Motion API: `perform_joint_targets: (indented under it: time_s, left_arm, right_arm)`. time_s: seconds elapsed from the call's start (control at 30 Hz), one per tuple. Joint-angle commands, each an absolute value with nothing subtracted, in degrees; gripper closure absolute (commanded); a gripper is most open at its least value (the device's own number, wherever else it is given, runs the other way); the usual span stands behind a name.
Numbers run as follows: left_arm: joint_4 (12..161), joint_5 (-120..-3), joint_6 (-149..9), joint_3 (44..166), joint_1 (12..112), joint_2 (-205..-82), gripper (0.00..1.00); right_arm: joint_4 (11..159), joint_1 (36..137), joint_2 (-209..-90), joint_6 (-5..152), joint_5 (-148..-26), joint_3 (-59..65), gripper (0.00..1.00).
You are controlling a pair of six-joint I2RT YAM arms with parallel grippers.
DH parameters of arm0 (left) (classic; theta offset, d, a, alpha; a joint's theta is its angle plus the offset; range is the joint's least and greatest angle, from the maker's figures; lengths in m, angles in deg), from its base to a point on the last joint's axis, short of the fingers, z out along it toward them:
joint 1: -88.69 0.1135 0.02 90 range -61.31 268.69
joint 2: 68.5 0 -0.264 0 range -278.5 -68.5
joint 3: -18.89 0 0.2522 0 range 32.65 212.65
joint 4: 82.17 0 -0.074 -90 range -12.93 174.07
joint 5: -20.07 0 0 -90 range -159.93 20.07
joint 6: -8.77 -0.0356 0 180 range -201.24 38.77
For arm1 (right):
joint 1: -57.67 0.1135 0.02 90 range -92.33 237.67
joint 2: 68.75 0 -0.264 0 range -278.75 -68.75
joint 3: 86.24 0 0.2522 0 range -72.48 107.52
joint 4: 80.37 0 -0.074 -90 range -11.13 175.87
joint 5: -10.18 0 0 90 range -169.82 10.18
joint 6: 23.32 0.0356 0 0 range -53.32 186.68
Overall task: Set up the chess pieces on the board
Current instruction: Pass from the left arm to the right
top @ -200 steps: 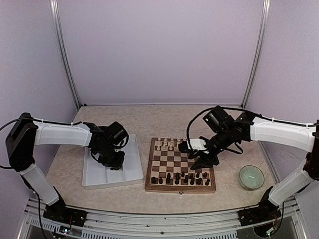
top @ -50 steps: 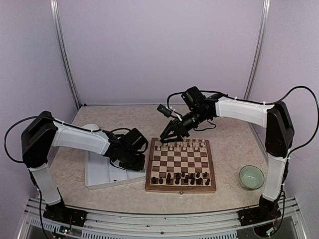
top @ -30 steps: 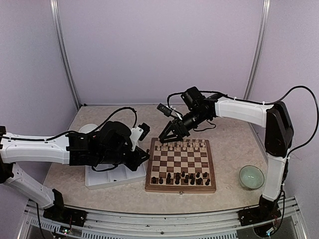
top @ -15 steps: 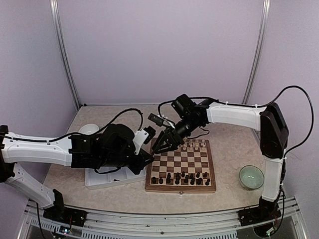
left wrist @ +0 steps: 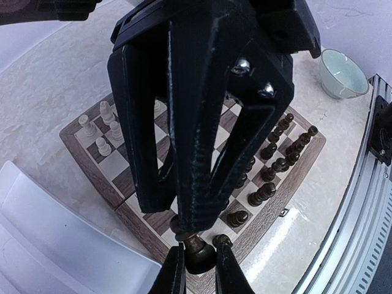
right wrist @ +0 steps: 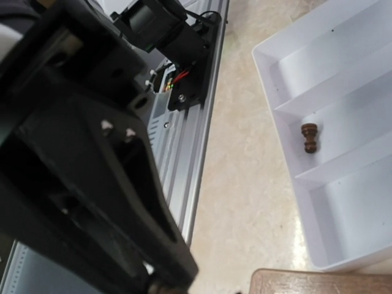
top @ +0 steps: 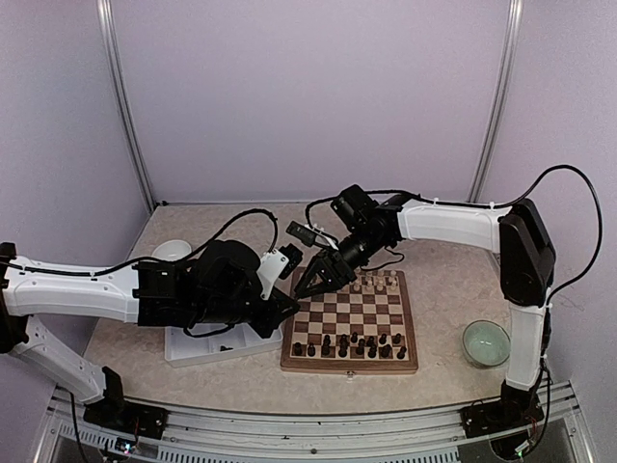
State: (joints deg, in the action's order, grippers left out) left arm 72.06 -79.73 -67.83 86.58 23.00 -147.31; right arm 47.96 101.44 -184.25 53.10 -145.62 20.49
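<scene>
The board [top: 347,313] lies mid-table and also shows in the left wrist view [left wrist: 138,217]. Dark chess pieces [top: 347,344] stand in its two near rows, seen too in the left wrist view [left wrist: 272,165]. My left gripper [left wrist: 199,264] is shut on one dark chess piece [left wrist: 197,252], held well above the board's left edge. From above, that gripper [top: 286,307] is at the board's left edge. My right gripper [top: 313,283] is at the held piece. Its dark fingers [right wrist: 122,202] are partly open; whether they are moving is unclear.
Cream-white figures [top: 371,283] stand along the far rows. The white divided tray [top: 193,349] lies left of the board under my left arm, with one dark piece [right wrist: 309,137] lying in it. A green bowl [top: 486,342] sits right of the board, and a white bowl [top: 172,251] sits far left.
My left arm swung from the tray to the board's left edge with a dark piece. My right gripper moved left across the board to my left gripper.
</scene>
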Motion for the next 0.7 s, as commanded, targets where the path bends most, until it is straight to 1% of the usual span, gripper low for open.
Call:
perform_joint_targets:
  time_s: [0.0, 0.33, 0.53, 0.6, 0.67]
  left_arm:
    - [73.4, -81.1, -68.6, 88.7, 22.6, -147.9, 0.94]
    - [73.3, -82.8, -68.9, 89.0, 22.6, -148.7, 0.94]
    - [73.1, -83.3, -69.0, 89.3, 22.5, -149.5, 0.93]
    - [72.5, -83.9, -68.7, 89.5, 22.5, -149.6, 0.87]
    - [70.2, -84.9, -68.6, 89.8, 22.6, -149.7, 0.80]
  right_arm:
    - [47.1, 102.2, -185.0, 52.7, -147.3, 21.6, 0.73]
    - [45.8, 103.1, -185.1, 51.1, -148.8, 22.0, 0.77]
    - [45.6, 103.3, -185.1, 50.4, -147.5, 22.5, 0.88]
    - [45.1, 103.2, -184.9, 49.6, -146.1, 23.1, 0.93]
    - [44.5, 103.1, -184.3, 48.1, -143.2, 23.5, 0.95]
